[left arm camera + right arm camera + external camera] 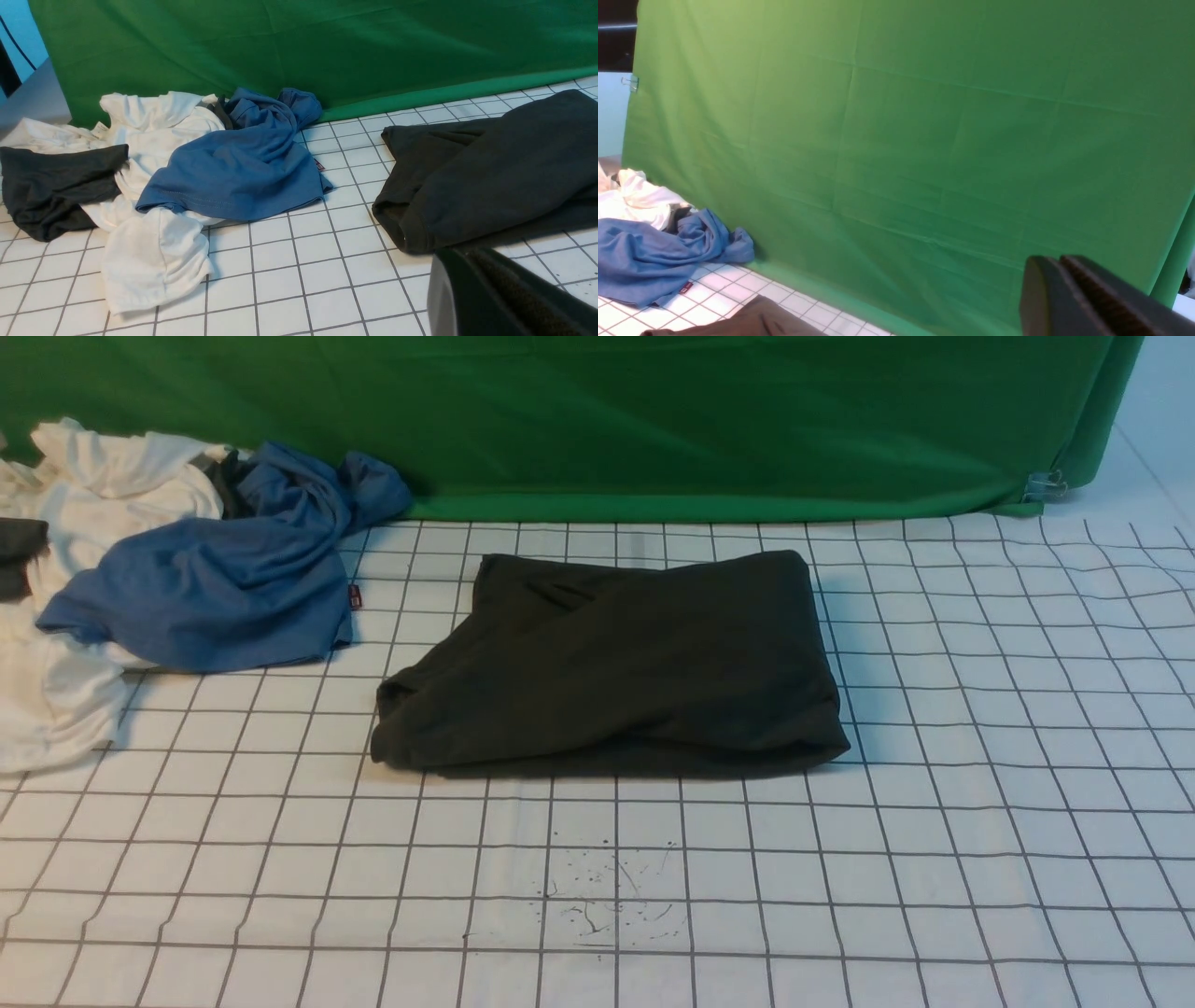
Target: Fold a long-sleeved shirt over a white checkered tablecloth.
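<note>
My shirt, the long-sleeved shirt (611, 667), is soft and floppy. It is not heavy, but it is big, so it sags and slides if I lift it by one spot. I think it bends wherever it wants, not where I want. It will not break. The best places to hold it are the thick folded edges, like the rolled bump at its left near corner, or the right near corner. Two holds at once would keep it flat.

It looks very dark, almost black. It lies in a neat, fat rectangle with layers on top of each other. A sleeve seems to cross over the top at a slant. I cannot see the small print or the neck label from here. To me it looks nearly all folded.

It sits in the middle of the white checkered tablecloth (980, 821), a bit toward the back, close to the green backdrop cloth (653, 420). A blue garment (215, 579) and a white garment (84, 495) lie in a heap on my left, apart from my shirt. There are little ink specks (607, 896) on the cloth in front of it.

My left gripper (472, 275) is pressed together and holds nothing. It hangs high above the table, short of the shirt. My right gripper (1059, 280) looks almost together too, holds nothing, and is lifted up facing the green cloth.
</note>
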Available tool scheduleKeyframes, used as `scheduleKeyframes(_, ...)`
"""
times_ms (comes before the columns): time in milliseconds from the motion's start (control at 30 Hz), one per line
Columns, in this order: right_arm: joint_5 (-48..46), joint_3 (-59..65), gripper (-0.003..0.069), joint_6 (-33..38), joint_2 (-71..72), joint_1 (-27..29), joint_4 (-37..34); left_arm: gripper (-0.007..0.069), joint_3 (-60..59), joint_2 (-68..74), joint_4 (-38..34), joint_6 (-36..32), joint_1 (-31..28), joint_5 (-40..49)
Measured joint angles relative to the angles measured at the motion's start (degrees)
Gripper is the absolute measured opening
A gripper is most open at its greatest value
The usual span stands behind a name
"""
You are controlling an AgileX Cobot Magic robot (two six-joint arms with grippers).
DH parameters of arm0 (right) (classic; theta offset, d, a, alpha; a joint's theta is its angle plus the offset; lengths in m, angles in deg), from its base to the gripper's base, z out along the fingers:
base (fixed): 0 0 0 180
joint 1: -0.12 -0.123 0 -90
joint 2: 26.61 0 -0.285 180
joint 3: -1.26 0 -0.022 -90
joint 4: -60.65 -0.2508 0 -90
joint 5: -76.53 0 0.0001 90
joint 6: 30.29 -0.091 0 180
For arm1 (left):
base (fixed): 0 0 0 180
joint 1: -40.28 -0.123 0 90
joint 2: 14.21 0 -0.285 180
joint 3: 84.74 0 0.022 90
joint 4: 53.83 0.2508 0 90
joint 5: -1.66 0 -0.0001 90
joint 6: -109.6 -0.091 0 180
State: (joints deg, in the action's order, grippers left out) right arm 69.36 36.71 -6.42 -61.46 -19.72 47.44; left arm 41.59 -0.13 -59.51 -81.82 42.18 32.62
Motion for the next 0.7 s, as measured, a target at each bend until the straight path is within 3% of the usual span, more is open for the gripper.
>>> scheduleKeyframes(433, 3.7, 1.3, 0.0102, 0.0, 0.0, 0.0, 0.0, -0.0031, 0.0, 0.0, 0.0, 0.0, 0.0, 0.0)
scheduleKeyframes(600, 5.0, 4.0, 0.002, -0.2, 0.0, 0.0, 0.0, -0.0031, 0.0, 0.0, 0.0, 0.0, -0.1, 0.0)
scheduleKeyframes(700, 5.2, 6.7, 0.0012, -2.2, 0.9, 0.6, 0.0, -0.0031, 0.0, 0.0, 0.0, 0.0, -0.1, 0.0)
